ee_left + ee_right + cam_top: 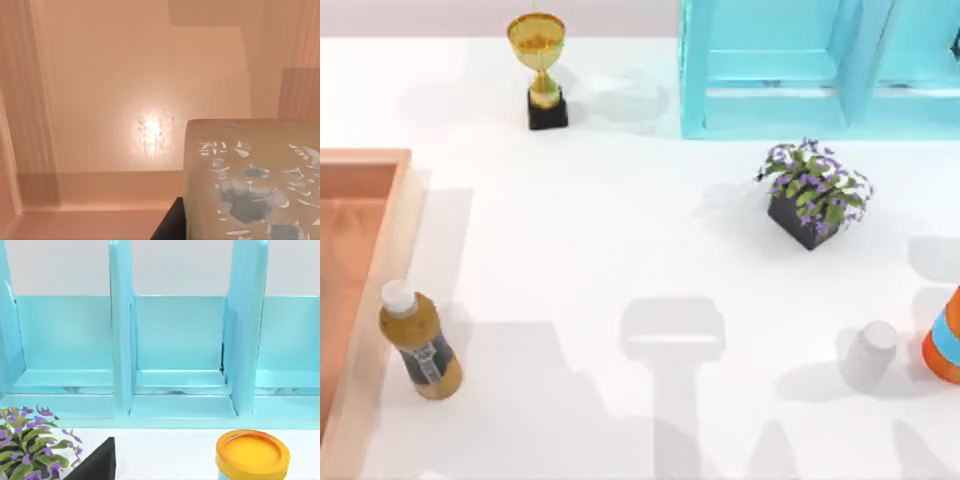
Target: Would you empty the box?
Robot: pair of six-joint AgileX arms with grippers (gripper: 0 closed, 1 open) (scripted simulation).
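Observation:
The box (360, 160), a large orange-brown bin with paler thick walls, runs off the table's left edge in the top view. An amber bottle (418, 340) with a white cap and dark label rests on the table just outside the box's right wall. The left wrist view looks down onto the box's floor (125, 75) and its walls. A tan block (250, 180) with blue-grey flecks looms close there, beside a dark part of my left gripper (170, 227). A dark part of my right gripper (97, 462) shows facing the shelf.
A gold trophy (540, 60) stands at the back. The light-blue shelf unit (800, 70) is at the back right, a purple-flowered potted plant (812, 195) in front of it. A small white cylinder (868, 352) and an orange-and-blue object (945, 340) sit front right.

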